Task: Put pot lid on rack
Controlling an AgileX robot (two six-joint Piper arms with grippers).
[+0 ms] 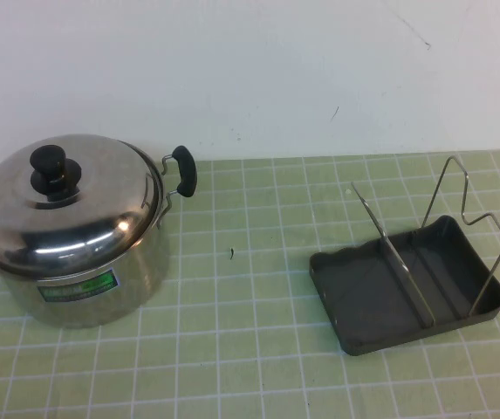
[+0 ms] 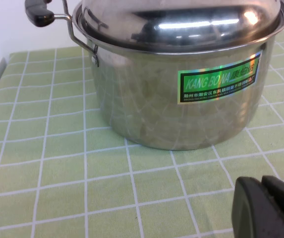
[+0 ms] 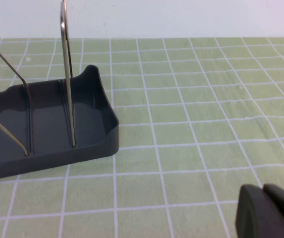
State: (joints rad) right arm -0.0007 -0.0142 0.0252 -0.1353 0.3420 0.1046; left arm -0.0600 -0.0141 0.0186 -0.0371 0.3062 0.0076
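Left gripper (image 2: 266,208) shows only as dark finger tips at the corner of the left wrist view, low over the mat, near side of the pot; the two tips sit pressed together with just a thin seam between them, holding nothing. Right gripper (image 3: 269,212) looks the same in the right wrist view: dark tips together, nothing between them, low over the mat, near the rack but apart from it. Neither gripper nor arm shows in the high view. Pot lid (image 1: 65,201) sits on top of the pot (image 1: 101,279), left side of the table, domed and shiny, black knob (image 1: 51,168) upright at its centre; in the left wrist view the lid's rim (image 2: 181,25) seats inside the pot's lip. Pot has a green label (image 2: 217,77) on its near wall and a black side handle (image 1: 184,170) sticking out on its right-far side, another handle (image 2: 38,12) visible in the left wrist view. Rack (image 1: 367,336) is on the right, well apart from the pot, a dark grey tray with a wavy rim, lying flat on the mat. Two wire dividers (image 1: 472,218) stand up from it, leaning slightly. Nothing in the tray. Green mat (image 1: 250,349) with a white grid covers the table; white wall (image 1: 250,70) at the far edge.
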